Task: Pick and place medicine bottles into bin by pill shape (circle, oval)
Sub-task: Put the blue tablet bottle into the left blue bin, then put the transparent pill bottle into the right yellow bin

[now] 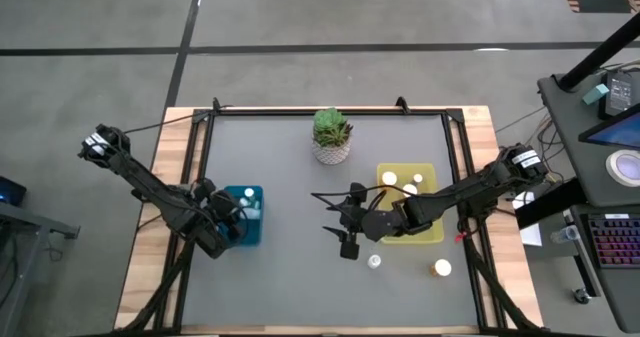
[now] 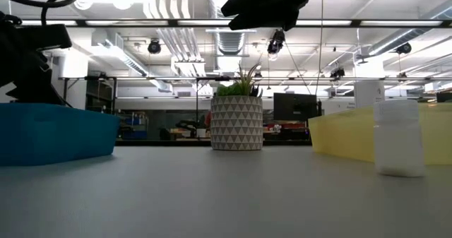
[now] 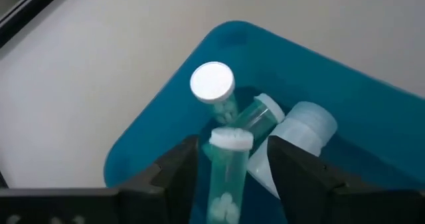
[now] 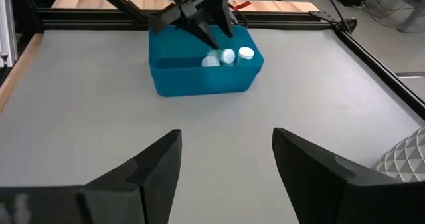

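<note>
1. Left hand (image 3: 229, 177) over the blue bin (image 1: 246, 215), left half of the table (image 1: 290, 277) — fingers (image 3: 174, 174) on either side of a capped bottle (image 3: 228, 167) standing between them; actual clamping on it: cannot tell.
2. Blue bin contents, left wrist view: round white-capped bottle (image 3: 214, 88) upright, another bottle (image 3: 260, 112) tilted beside it, a bigger white bottle (image 3: 300, 127) lying against the bin wall. All close together, touching or nearly so.
3. Right hand (image 1: 346, 233) near table centre, just left of the yellow bin (image 1: 424, 232) — fingers (image 4: 153, 167) apart, nothing between them, above bare table.
4. Yellow bin on the right half, with white-capped bottles inside (image 1: 390, 179) near its far edge.
5. Two bottles loose on the table in front of the yellow bin: a white one (image 1: 374, 262) just beside the right hand, an amber one (image 1: 441, 268) further right.
6. Low view: white bottle (image 2: 399, 138) upright on the table, in front of the yellow bin.
7. White pot with succulent (image 1: 331, 137) at the table's far edge, centre — apart from both bins.
</note>
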